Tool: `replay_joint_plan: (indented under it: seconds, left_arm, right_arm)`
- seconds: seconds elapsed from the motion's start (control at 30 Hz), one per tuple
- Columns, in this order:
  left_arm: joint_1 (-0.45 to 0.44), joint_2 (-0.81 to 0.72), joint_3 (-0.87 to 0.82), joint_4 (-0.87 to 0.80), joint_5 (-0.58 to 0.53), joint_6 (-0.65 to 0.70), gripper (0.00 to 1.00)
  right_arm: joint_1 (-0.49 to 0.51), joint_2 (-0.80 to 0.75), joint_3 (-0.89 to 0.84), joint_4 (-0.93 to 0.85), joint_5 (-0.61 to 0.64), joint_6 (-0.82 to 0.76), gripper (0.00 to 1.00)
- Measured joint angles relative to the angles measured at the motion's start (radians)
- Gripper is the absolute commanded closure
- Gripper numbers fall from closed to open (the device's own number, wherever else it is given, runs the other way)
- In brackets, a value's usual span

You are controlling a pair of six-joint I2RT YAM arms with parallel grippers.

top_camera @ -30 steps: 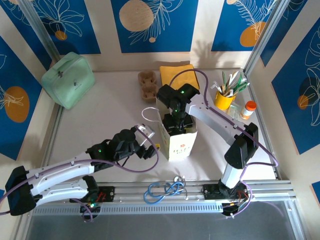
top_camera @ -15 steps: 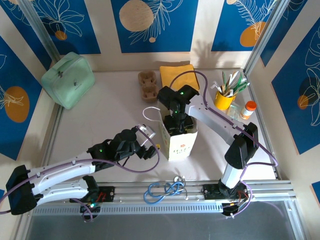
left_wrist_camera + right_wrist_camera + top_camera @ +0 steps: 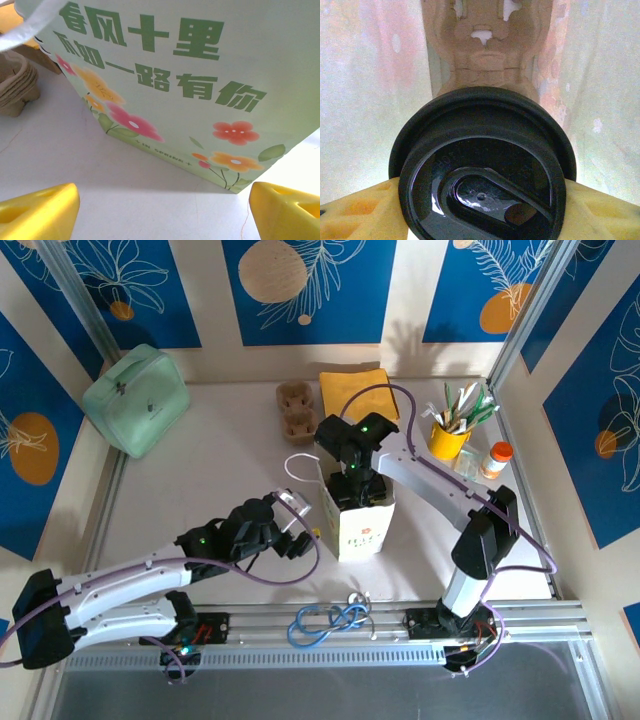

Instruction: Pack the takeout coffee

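Observation:
A pale green paper bag point(image 3: 362, 527) printed with flowers stands upright mid-table. My right gripper point(image 3: 352, 488) reaches down into its open top. In the right wrist view it point(image 3: 482, 202) is part open around a takeout coffee cup with a black lid point(image 3: 482, 170), one yellow finger point(image 3: 355, 212) on each side of it. Below the cup, a brown pulp cup carrier point(image 3: 487, 55) sits at the bottom of the bag. My left gripper point(image 3: 298, 532) is open just left of the bag, well above the table. The bag's printed side point(image 3: 190, 75) stands right before that gripper point(image 3: 165, 212), with nothing between its fingers.
A mint green pouch point(image 3: 137, 400) lies at the back left. Stacked pulp carriers point(image 3: 296, 410) and a yellow cloth point(image 3: 355, 390) sit behind the bag. A yellow cup of utensils point(image 3: 450, 436) and an orange-capped bottle point(image 3: 497, 458) stand at the right. Blue cable point(image 3: 330, 620) lies on the front rail.
My right wrist has shifted slightly over the bag with the cup between its open fingers. The left arm has barely moved.

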Motion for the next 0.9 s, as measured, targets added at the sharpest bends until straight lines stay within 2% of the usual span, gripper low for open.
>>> replay_joint_plan:
  seconds: [0.9]
  left_arm:
    - [0.000,0.011,0.000,-0.002,-0.029,0.000,0.12]
  right_arm:
    - [0.003,-0.019,-0.021,0.021,0.000,0.007,0.37]
